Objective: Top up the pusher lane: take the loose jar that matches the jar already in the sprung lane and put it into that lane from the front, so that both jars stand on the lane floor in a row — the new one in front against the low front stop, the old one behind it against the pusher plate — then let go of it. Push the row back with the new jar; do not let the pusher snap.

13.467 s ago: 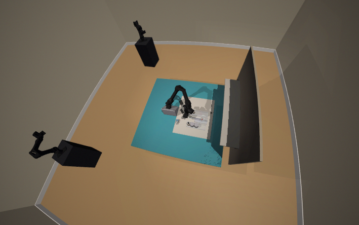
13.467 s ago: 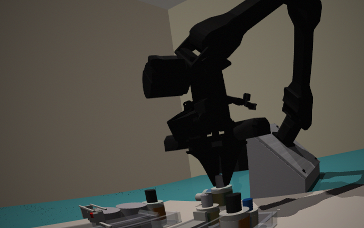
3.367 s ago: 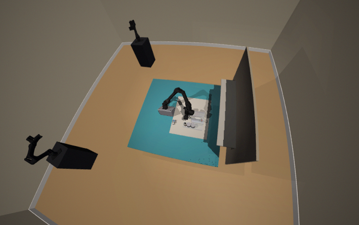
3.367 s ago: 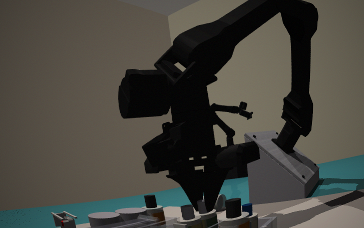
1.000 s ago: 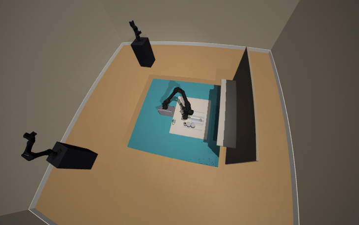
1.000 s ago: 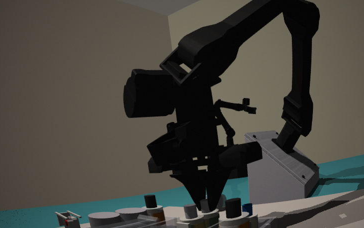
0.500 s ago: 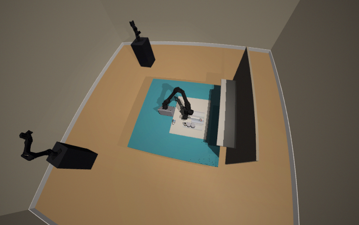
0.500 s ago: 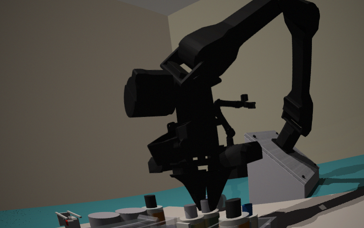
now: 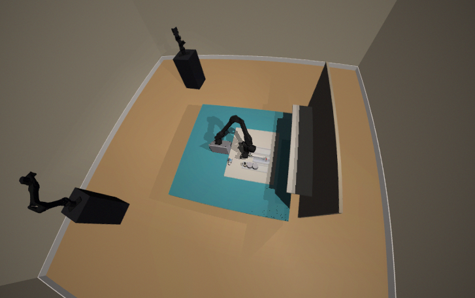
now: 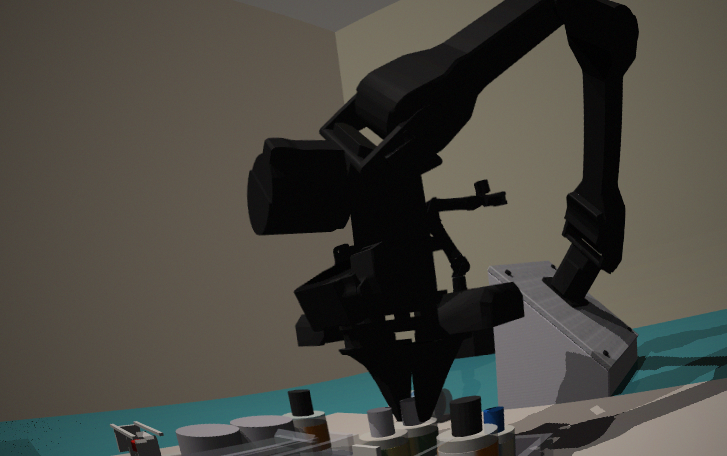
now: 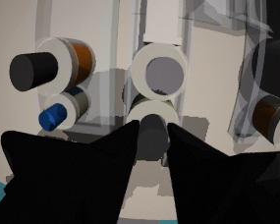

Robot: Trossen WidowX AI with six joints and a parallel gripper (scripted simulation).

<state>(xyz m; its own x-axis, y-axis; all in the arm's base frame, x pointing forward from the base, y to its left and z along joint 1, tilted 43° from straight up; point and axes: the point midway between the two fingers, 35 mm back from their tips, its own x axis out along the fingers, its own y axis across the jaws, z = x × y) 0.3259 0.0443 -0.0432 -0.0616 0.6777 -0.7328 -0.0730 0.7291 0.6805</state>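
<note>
My gripper [image 10: 410, 416] [image 11: 153, 128] points down and is shut on the grey knob of a white-topped jar [image 10: 423, 430] [image 11: 159, 109]. This jar looks upright, in line with the sprung lane and at its front end. Right behind it stands another white-topped jar with a light grey knob [image 10: 380, 422] [image 11: 164, 74], in the lane between clear walls [image 11: 186, 34]. In the wrist view the two tops meet or nearly meet. The white pusher block [image 11: 162, 22] is against or very close to the rear jar. The held jar's base and the low front stop are hidden.
Left in the wrist view stand a black-knobbed orange-banded jar [image 11: 31, 71] [image 10: 466, 416] and a blue-knobbed jar [image 11: 53, 117] [image 10: 493, 417]. On the other side are another orange-banded jar [image 11: 269, 115] [image 10: 299, 402] and wide grey round lids [image 10: 207, 439] [image 10: 261, 424]. Clear walls divide the neighbouring lanes.
</note>
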